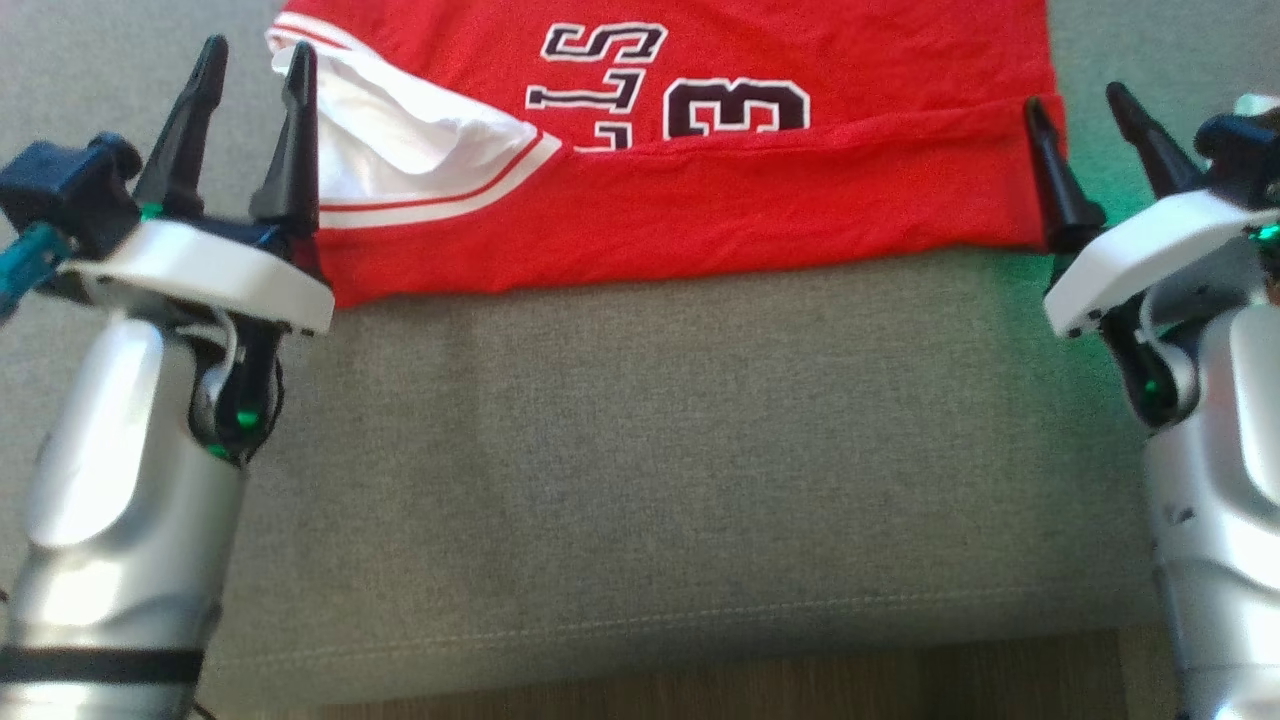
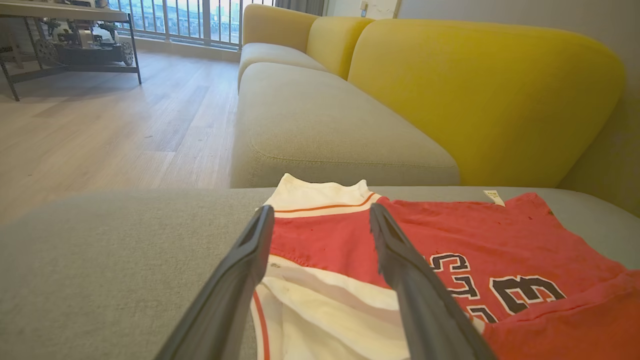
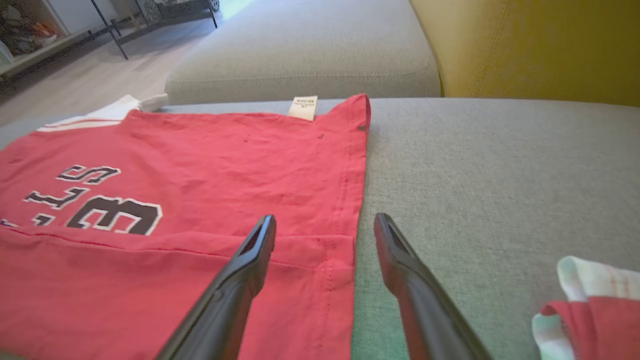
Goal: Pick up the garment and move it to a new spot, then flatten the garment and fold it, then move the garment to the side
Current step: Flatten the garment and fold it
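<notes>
Red garment (image 1: 720, 210) flat on grey cushion (image 1: 640, 450); left gripper (image 1: 257, 48), right gripper (image 1: 1075, 95) fingers spread, straddling its side edges; yellow backrest (image 2: 480, 100) beyond.

You have the T-shirt (image 1: 700, 200) lying flat on the far part of the seat cushion (image 1: 650, 450), with bare cushion between it and you. Your left pincer (image 1: 256, 55) sits over its left sleeve. Your right pincer (image 1: 1073, 97) straddles its right edge. Another cloth (image 3: 585, 310) lies further right. Beyond the shirt lies a second cushion (image 2: 320, 115), with the backrest (image 2: 475, 100) to its right.
</notes>
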{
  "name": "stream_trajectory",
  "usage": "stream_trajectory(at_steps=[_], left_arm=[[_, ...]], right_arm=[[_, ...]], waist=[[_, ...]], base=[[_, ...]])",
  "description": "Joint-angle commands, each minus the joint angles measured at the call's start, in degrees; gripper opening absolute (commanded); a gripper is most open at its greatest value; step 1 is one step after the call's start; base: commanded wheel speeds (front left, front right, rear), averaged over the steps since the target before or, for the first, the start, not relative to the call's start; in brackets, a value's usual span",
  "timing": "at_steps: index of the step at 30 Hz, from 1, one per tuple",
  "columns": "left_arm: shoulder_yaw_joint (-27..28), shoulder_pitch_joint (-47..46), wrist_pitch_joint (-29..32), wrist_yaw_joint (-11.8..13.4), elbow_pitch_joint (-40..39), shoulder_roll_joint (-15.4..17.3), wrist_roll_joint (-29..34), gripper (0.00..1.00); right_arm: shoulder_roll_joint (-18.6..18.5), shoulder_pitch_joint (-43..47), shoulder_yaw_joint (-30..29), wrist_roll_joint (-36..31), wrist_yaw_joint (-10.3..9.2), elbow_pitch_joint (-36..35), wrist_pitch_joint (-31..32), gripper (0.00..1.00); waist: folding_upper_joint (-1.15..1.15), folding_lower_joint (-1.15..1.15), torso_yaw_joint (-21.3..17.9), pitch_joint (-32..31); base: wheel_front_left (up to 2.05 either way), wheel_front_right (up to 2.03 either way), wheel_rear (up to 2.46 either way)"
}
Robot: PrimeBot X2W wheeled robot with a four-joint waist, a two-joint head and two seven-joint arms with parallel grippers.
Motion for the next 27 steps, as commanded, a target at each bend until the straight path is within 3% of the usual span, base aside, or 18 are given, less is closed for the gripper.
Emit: stream_trajectory(at_steps=[1,7,11,20,27], left_arm=[[2.4,0.98,-0.64,0.56,-1.69,1.45,-0.34,1.0],[2.48,9.4,3.43,3.51,-1.06,-0.36,-3.04,1.0],[2.56,12.78,7.75,4.1,-0.47,-1.02,-5.73,1.0],[5.14,13.57,12.06,11.16,3.06,0.18,-6.22,1.0],[4.29,13.84,15.34,11.95,3.77,-0.1,-6.78,1.0]], right_arm=[[0.81,1.45,0.99,0.13,-0.02,-2.32,-0.84,1.0],[3.5,6.47,2.21,1.67,-0.02,-5.22,-2.71,1.0],[4.66,8.65,4.29,2.17,-0.02,-6.65,-2.56,1.0],[5.5,9.98,6.26,2.32,-0.02,-8.04,-1.78,1.0],[5.65,10.13,5.28,2.19,-0.02,-8.48,-1.03,1.0]], waist=[[0.0,0.0,-0.11,-1.16],[0.0,0.0,-0.65,-4.12],[0.0,0.0,-1.63,-4.89],[0.0,0.0,-3.72,-4.94],[0.0,0.0,-3.79,-4.95]], base=[[0.0,0.0,0.0],[0.0,0.0,0.0],[0.0,0.0,0.0],[0.0,0.0,0.0],[0.0,0.0,0.0]])
